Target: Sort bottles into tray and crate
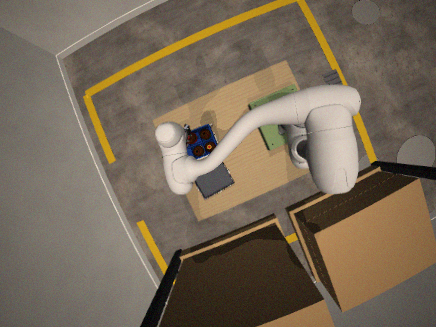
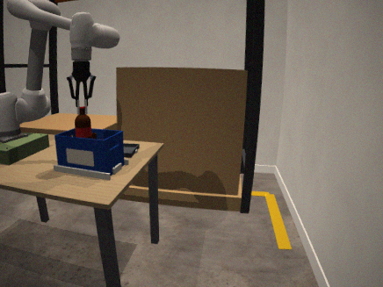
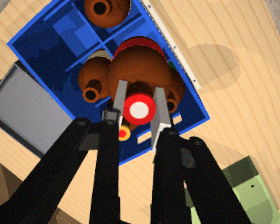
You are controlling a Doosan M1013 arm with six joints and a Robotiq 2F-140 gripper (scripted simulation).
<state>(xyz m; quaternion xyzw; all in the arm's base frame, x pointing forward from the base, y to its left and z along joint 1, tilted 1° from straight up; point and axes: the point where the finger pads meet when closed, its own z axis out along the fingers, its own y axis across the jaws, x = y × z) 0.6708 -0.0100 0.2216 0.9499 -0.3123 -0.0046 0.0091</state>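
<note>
Gripper: the black two-finger gripper (image 1: 187, 128) (image 2: 82, 107) (image 3: 138, 96) points straight down in the left half of the exterior view, its fingers pinching the neck of the red-capped bottle.
Red-capped bottle: the brown red-capped bottle (image 1: 192, 138) (image 2: 83, 127) (image 3: 139, 72), with a red label, is upright between the fingertips, its upper part above the crate rim; its foot is hidden behind the crate wall.
Crate: the blue crate (image 1: 214, 136) (image 2: 90, 141) (image 3: 90, 128) sits level on the table, left of centre in the top view, with a low pale rail (image 2: 81, 172) (image 3: 171, 43) beside it.
Open bottles: in the wrist view one open bottle (image 3: 107, 14) stands in a crate compartment at the top of the frame, another open bottle (image 1: 198, 150) (image 3: 94, 75) left of the held one, and a third open bottle (image 1: 205, 134) (image 3: 175, 90) right of it, partly hidden.
Yellow-and-red cap: a bottle with this cap (image 1: 209, 147) (image 3: 123, 133) is in the crate, mostly hidden in the wrist view.
Tray: the dark grey tray (image 1: 215, 181) (image 2: 131, 149) (image 3: 32, 110) lies flat near the crate, below it in the top view.
Table: the wooden table (image 1: 240, 167) (image 2: 88, 190) (image 3: 220, 30) bears crate and tray.
Green block: the green block (image 1: 275, 139) (image 2: 26, 147) (image 3: 245, 180) is on the table, right of the crate in the top view.
Arm: the white arm (image 1: 332, 142) (image 2: 37, 59) reaches from the right of the top view over to the crate.
</note>
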